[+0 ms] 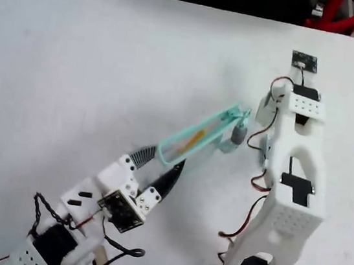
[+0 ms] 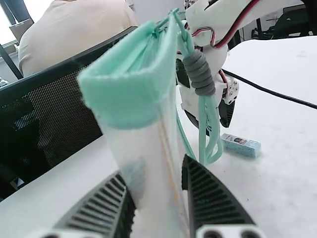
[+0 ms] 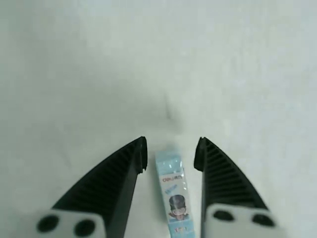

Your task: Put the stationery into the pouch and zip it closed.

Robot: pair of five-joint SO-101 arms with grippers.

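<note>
My left gripper (image 1: pixel 160 164) is shut on one end of the mint-green translucent pouch (image 1: pixel 214 125) and holds it tilted up off the white table. Through its side an orange-yellow stick (image 1: pixel 194 139) shows. In the left wrist view the pouch (image 2: pixel 133 99) stands between the ribbed fingers (image 2: pixel 208 193), and its green cord with a grey bead (image 2: pixel 199 73) hangs from the far end. A small light-blue eraser box (image 3: pixel 173 191) lies flat on the table. My right gripper (image 3: pixel 171 148) is open low over it, one finger on each side, not touching. The same box (image 2: pixel 240 145) lies beside the right arm (image 1: pixel 290 187).
A black cable (image 2: pixel 277 94) runs across the table behind the box. A black mesh chair (image 2: pixel 49 114) stands past the table edge with a person seated behind it. Red tubing (image 1: pixel 339 16) lies beyond the far edge. Bare white table (image 1: pixel 75 60) spreads left of the pouch.
</note>
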